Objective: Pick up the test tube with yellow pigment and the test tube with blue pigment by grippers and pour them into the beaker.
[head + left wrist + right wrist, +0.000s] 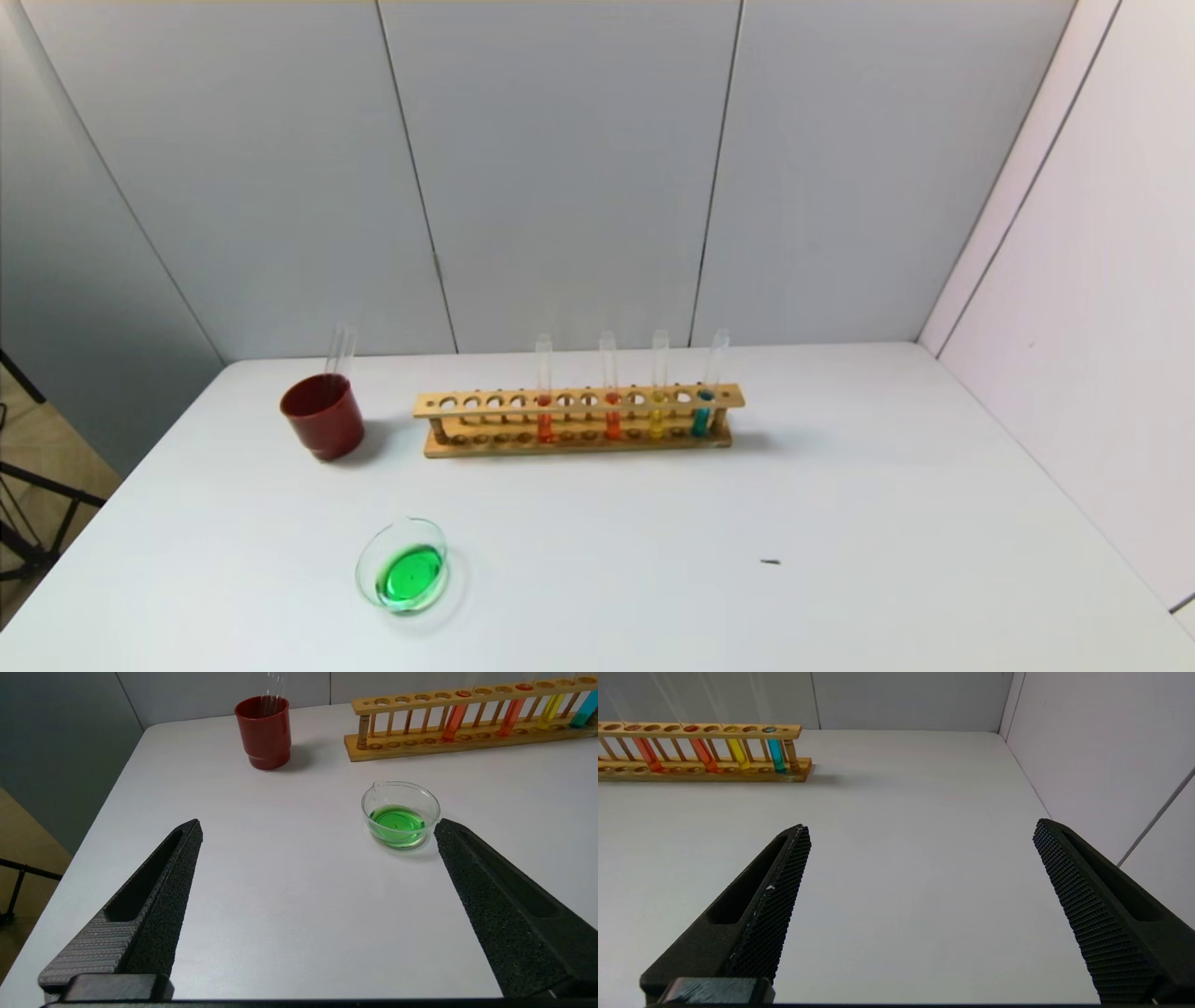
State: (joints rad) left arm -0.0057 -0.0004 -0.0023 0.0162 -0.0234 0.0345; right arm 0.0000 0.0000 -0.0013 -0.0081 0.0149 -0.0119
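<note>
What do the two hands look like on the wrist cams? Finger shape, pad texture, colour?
Left hand: two long black tapering fingers, each with a recessed slot, grainy foam-like surface, and a grey ribbed strip near the base. Right hand: same black wedge fingers, but with fine mesh-patterned pads. No cables or markings visible.

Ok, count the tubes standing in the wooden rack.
4, spread from just left of the rack's middle to its right end: two orange-red tubes, then the yellow tube, then the blue tube at the end. None seems hidden.

no readable text, label, brand, number or sign on anything in view
</note>
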